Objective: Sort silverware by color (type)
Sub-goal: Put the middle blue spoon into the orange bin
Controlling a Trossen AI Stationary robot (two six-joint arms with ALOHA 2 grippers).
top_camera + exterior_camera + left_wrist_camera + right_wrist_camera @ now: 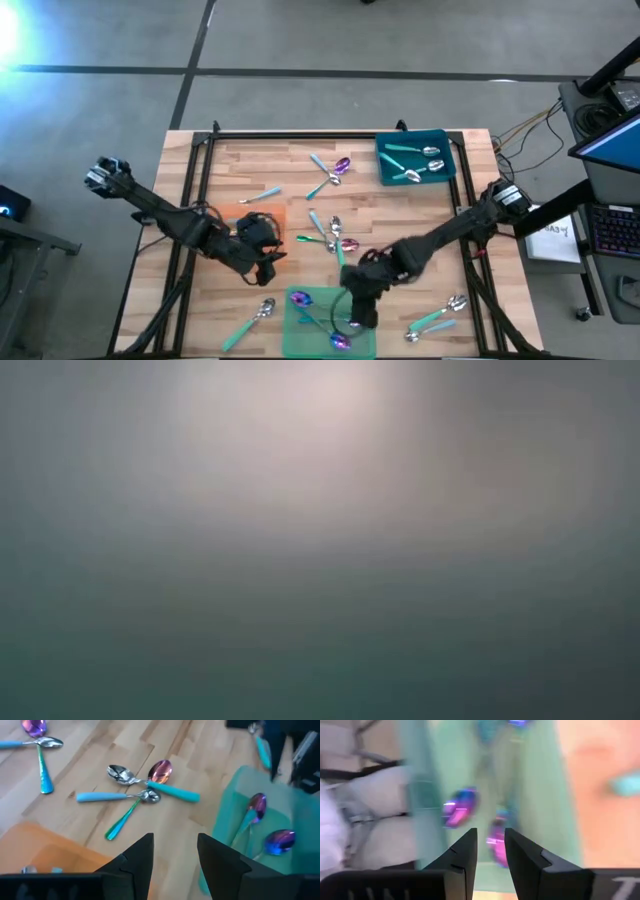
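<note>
From where I stand the sorting looks roughly half done. The green mat (300, 335) at six o'clock on the table carries a few purple-headed spoons (302, 297), and the teal bin (385, 165) at one o'clock holds several silver ones (432, 152). The orange mat (275, 217) at nine o'clock looks nearly bare.

Much is left: a crossed bunch of spoons (333, 235) at the centre, a pair (330, 172) toward twelve, one loose piece (262, 193) near the orange mat, one (250, 325) at seven and two (440, 318) at five.

The right gripper (358, 312) hovers over the green mat with its fingers a narrow gap apart. A purple head (496, 840) shows just beyond its fingers; whether it grips it, I cannot tell. The left gripper (263, 265) moves at the orange mat's edge, jaws parted and empty.

I can read no brand, label or writing beyond a few characters on the white sheet by the keyboard.
</note>
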